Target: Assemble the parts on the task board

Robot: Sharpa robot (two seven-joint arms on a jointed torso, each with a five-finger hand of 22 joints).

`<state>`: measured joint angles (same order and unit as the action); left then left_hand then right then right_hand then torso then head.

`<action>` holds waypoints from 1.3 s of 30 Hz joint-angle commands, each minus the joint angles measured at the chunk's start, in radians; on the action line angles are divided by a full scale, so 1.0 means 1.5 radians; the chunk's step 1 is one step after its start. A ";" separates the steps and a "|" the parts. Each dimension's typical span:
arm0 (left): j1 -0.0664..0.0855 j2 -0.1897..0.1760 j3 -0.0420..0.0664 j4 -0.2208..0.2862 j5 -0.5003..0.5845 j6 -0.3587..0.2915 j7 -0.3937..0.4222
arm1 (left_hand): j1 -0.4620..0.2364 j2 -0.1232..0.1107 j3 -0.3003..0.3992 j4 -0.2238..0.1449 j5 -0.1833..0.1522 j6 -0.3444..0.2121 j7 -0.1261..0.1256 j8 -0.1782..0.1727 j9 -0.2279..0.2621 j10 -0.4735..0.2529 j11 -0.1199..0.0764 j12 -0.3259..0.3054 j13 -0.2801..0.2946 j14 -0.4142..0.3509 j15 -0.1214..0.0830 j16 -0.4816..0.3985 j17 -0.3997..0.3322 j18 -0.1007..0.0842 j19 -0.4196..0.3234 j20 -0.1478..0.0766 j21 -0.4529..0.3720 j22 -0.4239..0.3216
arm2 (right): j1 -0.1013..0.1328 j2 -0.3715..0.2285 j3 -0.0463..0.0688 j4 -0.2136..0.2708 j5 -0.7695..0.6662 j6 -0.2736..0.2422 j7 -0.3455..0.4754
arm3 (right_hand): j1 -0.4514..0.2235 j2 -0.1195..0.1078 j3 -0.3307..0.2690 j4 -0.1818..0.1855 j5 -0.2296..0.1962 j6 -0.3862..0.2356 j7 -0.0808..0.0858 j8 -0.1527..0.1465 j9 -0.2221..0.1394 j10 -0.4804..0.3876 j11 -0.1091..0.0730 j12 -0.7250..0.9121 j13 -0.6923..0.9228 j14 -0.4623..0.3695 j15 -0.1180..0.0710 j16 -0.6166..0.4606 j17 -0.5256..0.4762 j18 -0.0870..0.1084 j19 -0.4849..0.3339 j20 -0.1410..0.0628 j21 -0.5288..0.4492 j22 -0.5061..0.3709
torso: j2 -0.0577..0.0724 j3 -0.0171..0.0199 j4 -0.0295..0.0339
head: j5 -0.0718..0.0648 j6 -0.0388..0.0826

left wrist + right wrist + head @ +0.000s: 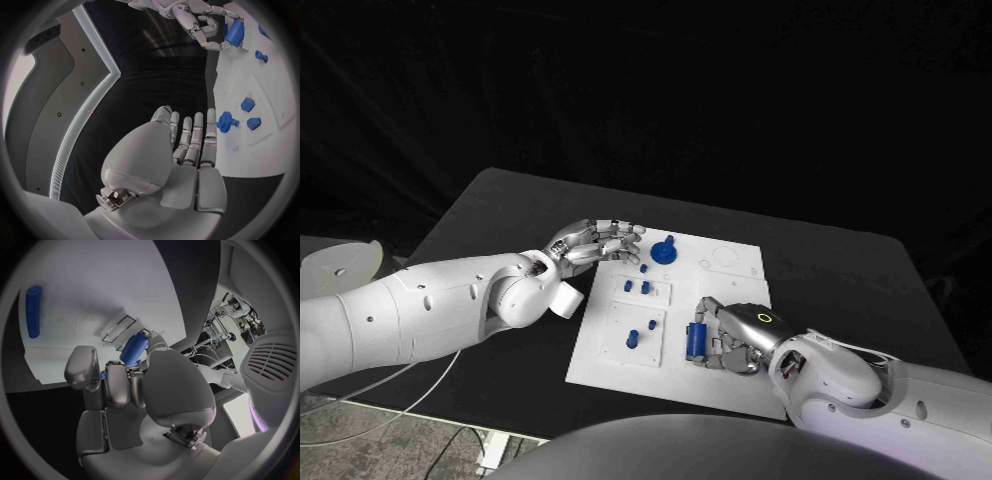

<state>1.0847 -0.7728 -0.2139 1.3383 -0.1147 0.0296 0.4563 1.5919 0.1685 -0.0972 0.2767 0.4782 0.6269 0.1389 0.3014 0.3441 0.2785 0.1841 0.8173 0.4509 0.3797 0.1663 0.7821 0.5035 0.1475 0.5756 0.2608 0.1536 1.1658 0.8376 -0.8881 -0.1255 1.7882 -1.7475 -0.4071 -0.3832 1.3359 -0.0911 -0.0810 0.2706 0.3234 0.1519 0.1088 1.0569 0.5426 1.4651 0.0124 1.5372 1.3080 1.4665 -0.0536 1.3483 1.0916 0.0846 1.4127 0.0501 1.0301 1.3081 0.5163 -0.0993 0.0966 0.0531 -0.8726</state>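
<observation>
The right hand, nearest the camera at the near edge of the task board, is grasping a blue cylindrical part with its fingers curled round it, low over the board, while a second blue cylinder lies flat on the board just beside that hand. By my reading the step in hand is carrying this part to its seat, so the next move calls for lining it up over the right socket and pressing it in lying flat. At the board's far left edge the left hand is released, fingers apart, near the blue knobbed part, and the black bench lies all round.
</observation>
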 commanded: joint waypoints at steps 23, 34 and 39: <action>-0.001 0.001 0.001 -0.002 0.008 0.019 -0.003 | -0.003 0.009 0.007 0.001 0.006 -0.006 0.002 0.006 -0.001 0.002 0.007 0.002 -0.002 -0.004 0.003 -0.001 -0.001 0.009 -0.001 0.004 -0.005 0.001 | -0.001 -0.004 0.000 0.000 0.013 0.013 0.002 | 0.012 0.008 0.017 0.007 0.269 0.037 -0.004 0.025 -0.036 0.039 -0.005 0.000 0.144 0.007 -0.006 0.002 0.005 0.011 0.002 -0.002 0.001 0.087 | -0.001 0.0001 0.0002 | 0.003 0.000; -0.001 0.002 0.001 -0.005 0.008 0.020 -0.006 | -0.003 0.010 0.007 0.001 0.006 -0.006 0.002 0.006 -0.002 0.003 0.007 0.002 -0.003 -0.004 0.003 0.000 -0.001 0.009 -0.001 0.004 -0.005 0.001 | -0.001 -0.009 0.000 0.004 0.032 0.023 0.010 | -0.016 0.012 0.016 0.013 0.265 0.050 -0.006 0.023 -0.047 0.038 -0.006 0.000 0.143 0.007 -0.007 0.002 0.006 0.011 0.002 -0.003 -0.001 0.086 | 0.000 0.0001 0.0001 | 0.003 0.000; -0.001 0.002 0.001 -0.005 0.008 0.021 -0.009 | -0.003 0.010 0.007 0.001 0.006 -0.006 0.002 0.006 -0.002 0.003 0.007 0.002 -0.003 -0.004 0.003 0.000 -0.001 0.009 -0.001 0.004 -0.005 0.001 | -0.001 -0.014 0.000 0.010 0.050 0.024 0.013 | -0.027 0.016 0.018 0.013 0.270 0.056 -0.006 0.021 -0.052 0.038 -0.007 0.000 0.143 0.007 -0.007 0.002 0.005 0.011 0.002 -0.003 -0.001 0.086 | 0.000 -0.0001 0.0000 | 0.003 0.000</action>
<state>1.0840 -0.7722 -0.2139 1.3306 -0.1079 0.0389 0.4427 1.5867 0.1737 -0.0917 0.2768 0.4820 0.6233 0.1425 0.3053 0.3432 0.2823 0.1878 0.8173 0.4479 0.3763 0.1697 0.7821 0.5036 0.1475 0.5756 0.2608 0.1489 1.1665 0.8382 -0.9066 -0.1245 1.8005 -1.6994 -0.3932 -0.3717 1.3075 -0.0684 -0.0560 0.2876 0.7262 0.2026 0.1194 1.0821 0.4616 1.4686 0.0089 1.5372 1.3076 1.4630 -0.0578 1.3483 1.0994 0.0846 1.4128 0.0501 1.0302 1.3076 0.5154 -0.0993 0.0968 0.0573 -0.8726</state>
